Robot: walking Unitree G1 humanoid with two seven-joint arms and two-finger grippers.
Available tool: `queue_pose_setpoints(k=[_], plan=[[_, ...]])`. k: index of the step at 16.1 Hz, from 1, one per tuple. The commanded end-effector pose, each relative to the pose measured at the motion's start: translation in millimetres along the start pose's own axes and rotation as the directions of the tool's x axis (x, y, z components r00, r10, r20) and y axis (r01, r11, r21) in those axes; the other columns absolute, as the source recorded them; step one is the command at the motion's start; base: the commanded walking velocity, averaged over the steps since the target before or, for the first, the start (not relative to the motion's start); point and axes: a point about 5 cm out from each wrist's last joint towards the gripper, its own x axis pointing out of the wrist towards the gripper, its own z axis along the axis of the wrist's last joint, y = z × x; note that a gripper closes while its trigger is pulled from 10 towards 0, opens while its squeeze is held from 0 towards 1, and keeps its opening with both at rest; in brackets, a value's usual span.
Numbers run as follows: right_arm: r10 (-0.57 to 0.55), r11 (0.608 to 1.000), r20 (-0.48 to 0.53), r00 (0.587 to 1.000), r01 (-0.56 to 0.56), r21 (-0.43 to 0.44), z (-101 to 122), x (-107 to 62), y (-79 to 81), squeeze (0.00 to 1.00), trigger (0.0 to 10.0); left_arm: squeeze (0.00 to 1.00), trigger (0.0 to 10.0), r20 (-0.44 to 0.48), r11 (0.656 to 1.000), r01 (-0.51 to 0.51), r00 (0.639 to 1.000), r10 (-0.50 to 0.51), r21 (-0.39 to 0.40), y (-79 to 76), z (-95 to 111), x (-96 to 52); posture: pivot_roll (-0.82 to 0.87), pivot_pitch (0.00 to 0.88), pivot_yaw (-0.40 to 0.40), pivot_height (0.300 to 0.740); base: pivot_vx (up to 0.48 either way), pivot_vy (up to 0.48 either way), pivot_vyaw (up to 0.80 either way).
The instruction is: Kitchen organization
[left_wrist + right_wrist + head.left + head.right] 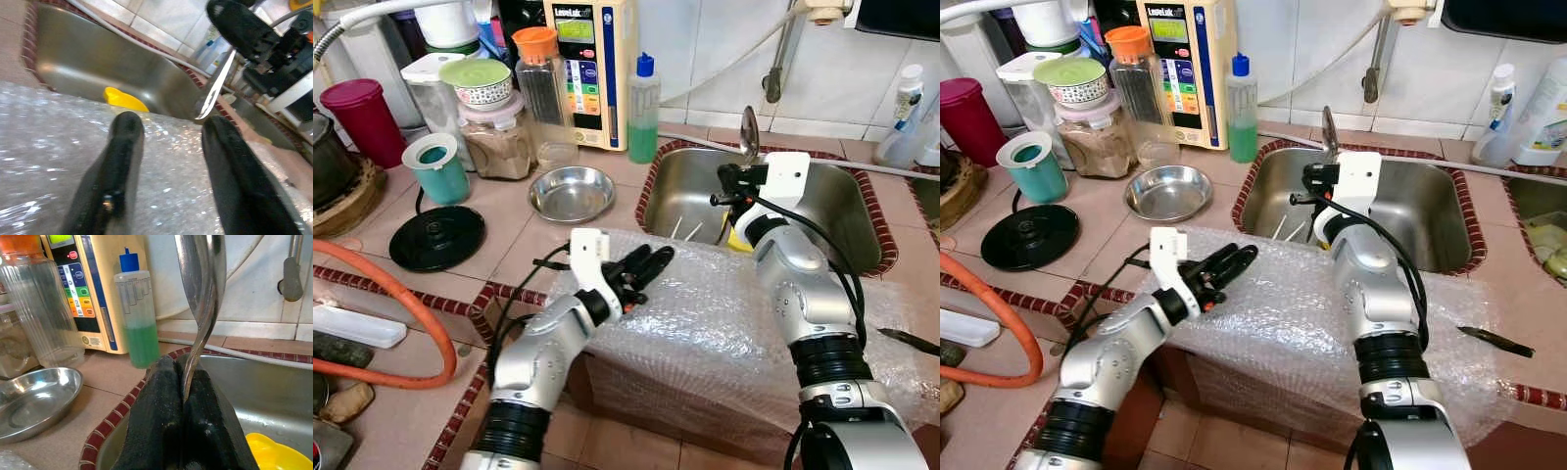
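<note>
left end effector (168, 161) fingers apart over bubble wrap (44, 147) | steel sink (93, 63) | spoon (215, 88)

The right gripper (729, 186) reaches toward 12 o'clock, its two black fingers (161, 431) pinched tight together (something thin is clamped between them). The left gripper (646, 264) points toward 2 o'clock, fingers (117, 166) spread apart, forearm angled upward.

The spoon (203, 293) is cut off by the top edge of the right wrist view, hiding its bowl's upper part. A yellow object (124, 99) in the sink (680, 181) lies partly behind bubble wrap (705, 313), its identity unclear.
</note>
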Motion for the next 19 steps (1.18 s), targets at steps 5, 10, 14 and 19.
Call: queue_pose_setpoints(k=[5, 10, 14, 19], plan=[[0.005, 1.0, 0.035, 0.999, -0.004, -0.01, 10.2, 4.2, 1.4, 0.0, 0.0, 1.0, 10.0, 0.005, 1.0, 0.01, 1.0, -0.01, 0.006, -1.9, 2.9, 0.1, -0.03, 0.0, 0.082, 0.74, 0.0, 0.0, 0.0], [0.005, 1.0, 0.035, 0.999, -0.004, -0.01, 10.2, 4.2, 1.4, 0.0, 0.0, 1.0, 10.0, 0.005, 1.0, 0.01, 1.0, -0.01, 0.006, -1.9, 2.9, 0.1, -0.03, 0.0, 0.082, 0.74, 0.0, 0.0, 0.0], [-0.014, 0.881, 0.035, 0.999, 0.029, -0.472, 6.7, 15.1, -22.8, 0.0, 0.0, 1.0, 10.0, 0.026, 0.977, -0.073, 0.997, 0.069, 0.198, 0.8, 16.8, -12.2, 0.1, 0.0, 0.057, 0.74, 0.0, 0.0, 0.0], [-0.063, 0.698, 0.069, 0.996, 0.094, -0.71, 15.4, 11.4, -49.3, 0.0, 0.0, 1.0, 10.0, 0.111, 0.931, -0.146, 0.987, 0.115, 0.335, -1.5, 40.9, -9.3, 0.1, 0.0, 0.069, 0.74, 0.0, 0.0, 0.0]])
